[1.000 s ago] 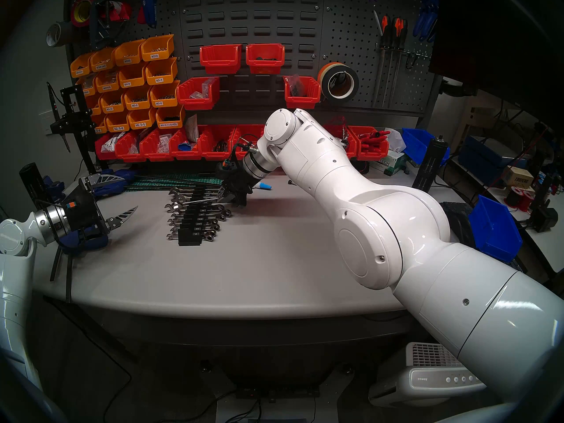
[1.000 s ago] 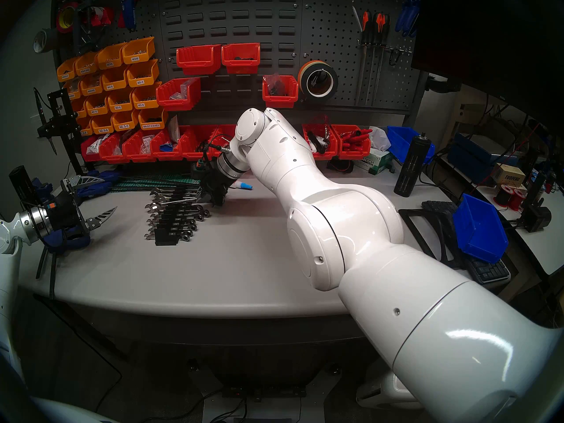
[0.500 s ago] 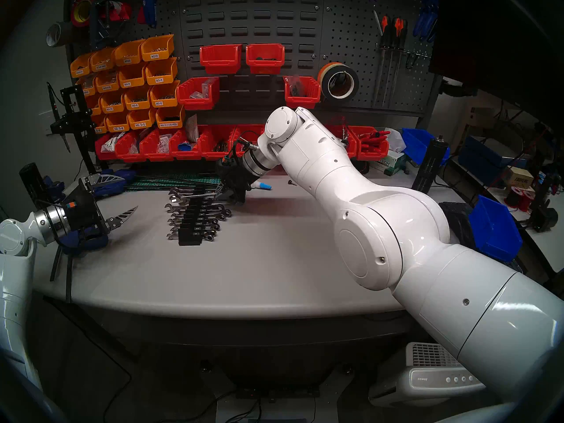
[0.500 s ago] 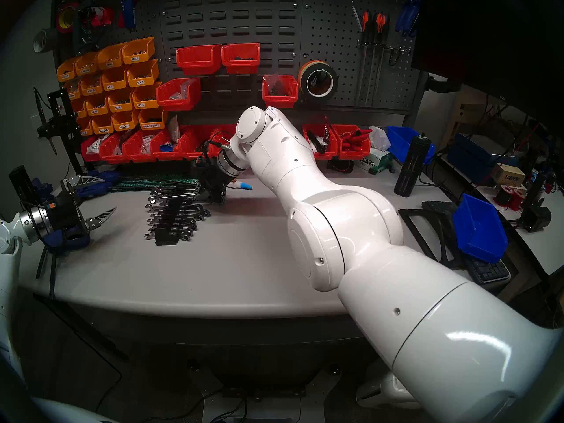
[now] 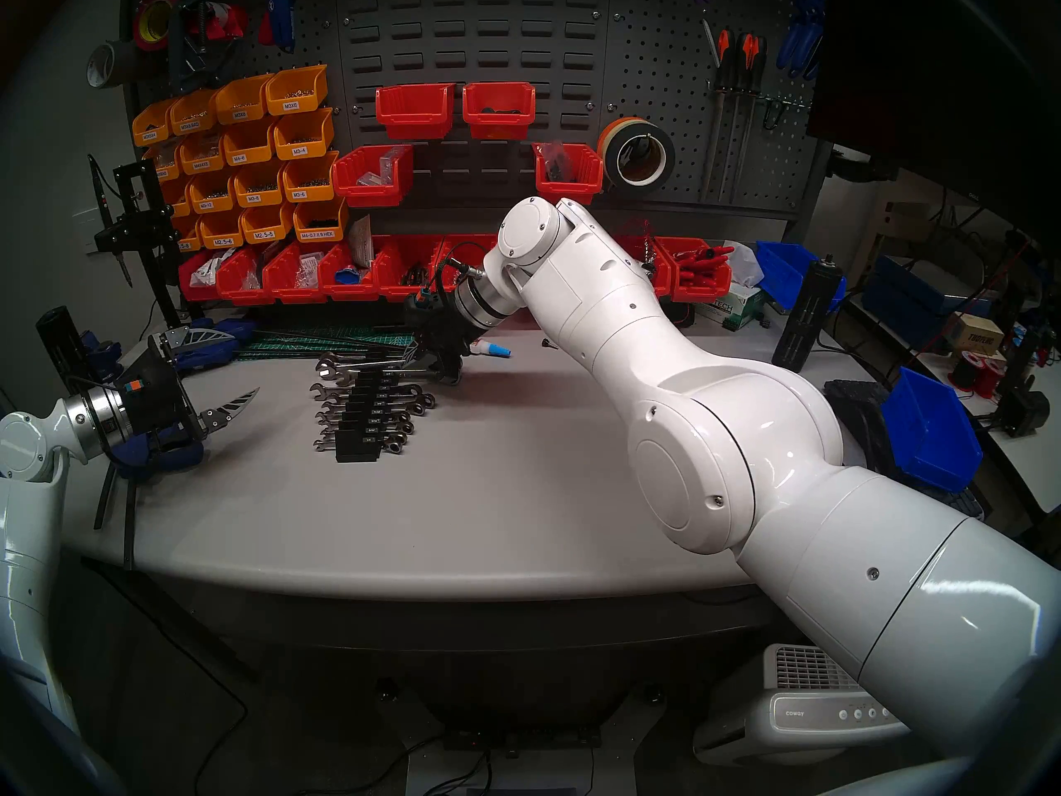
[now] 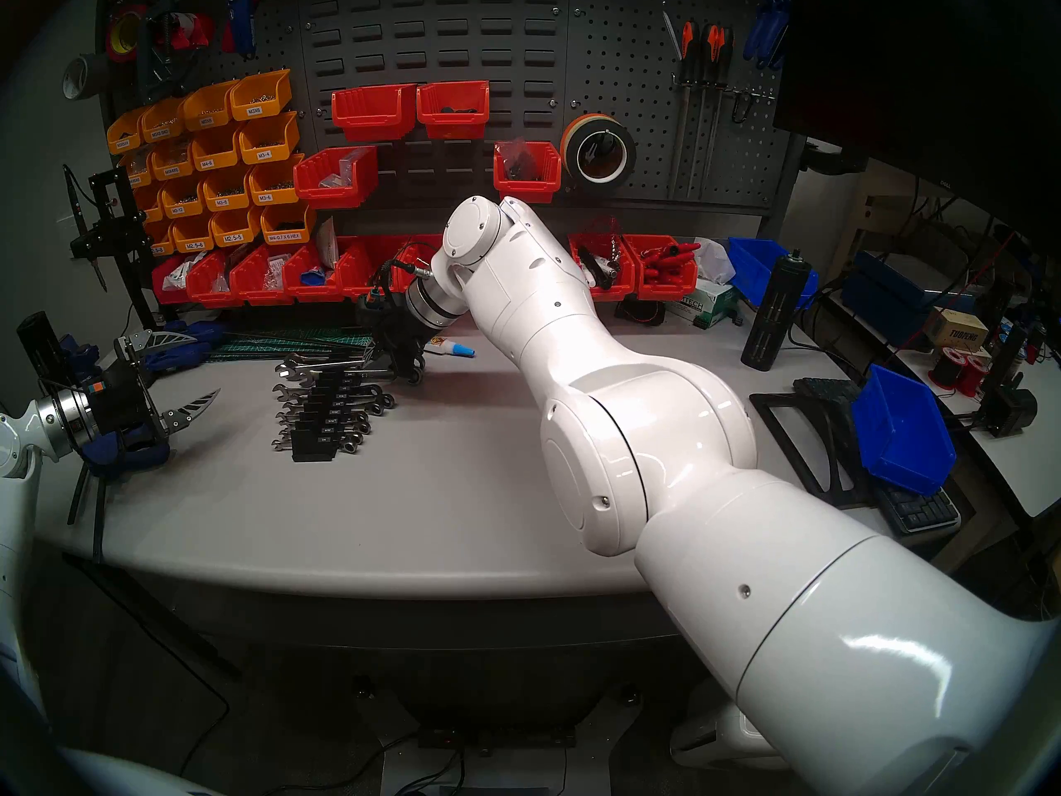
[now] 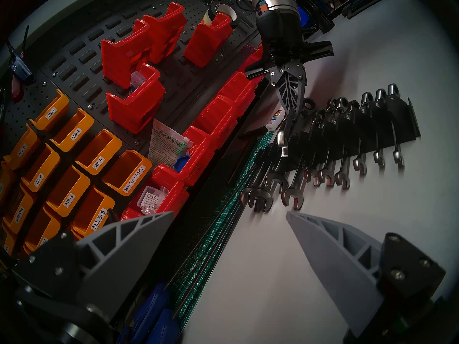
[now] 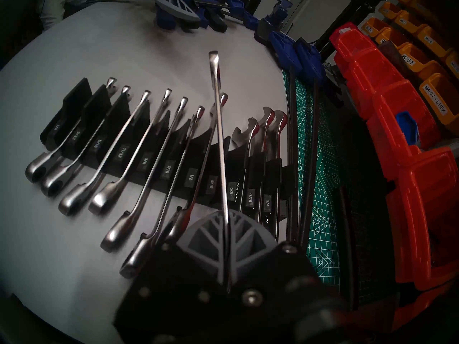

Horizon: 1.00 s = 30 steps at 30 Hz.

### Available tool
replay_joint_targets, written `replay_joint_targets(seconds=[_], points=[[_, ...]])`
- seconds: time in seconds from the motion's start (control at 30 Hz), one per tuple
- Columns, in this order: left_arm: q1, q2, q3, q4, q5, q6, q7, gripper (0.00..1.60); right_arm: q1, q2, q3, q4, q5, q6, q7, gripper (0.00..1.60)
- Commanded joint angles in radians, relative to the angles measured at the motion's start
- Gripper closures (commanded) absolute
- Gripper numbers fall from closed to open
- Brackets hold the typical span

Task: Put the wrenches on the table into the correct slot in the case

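- Head views show the right tool [image 5: 428, 364] at the far end of the black rack [image 5: 367, 416] on the desk [image 5: 488, 519], its grip hidden.
- Right wrist view shows it clamped on a chrome wrench [image 8: 219, 142], slanting above the 9/16 and 5/8 labels.
- Left tool [image 7: 228, 241] stands apart, empty, at the desk's left.

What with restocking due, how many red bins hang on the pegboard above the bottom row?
4 red bins: two side by side up top, one lower left, one lower right beside the tape roll. None looks hidden.
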Motion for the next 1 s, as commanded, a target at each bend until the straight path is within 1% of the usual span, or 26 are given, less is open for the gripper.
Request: replay_joint_targets(seconds=[0.0, 0.37, 0.97], points=[[-0.021, 0.013, -0.019, -0.013, -0.014, 0.002, 0.006, 0.00, 0.013, 0.001, 0.001, -0.059, -0.002, 0.011, 0.004, 1.60], [-0.021, 0.013, -0.019, -0.013, -0.015, 0.003, 0.006, 0.00, -0.015, 0.006, -0.002, -0.092, -0.010, 0.030, 0.009, 1.60], [-0.021, 0.013, -0.019, -0.013, -0.014, 0.002, 0.006, 0.00, -0.032, 0.005, -0.004, -0.112, -0.019, 0.041, 0.010, 1.60]])
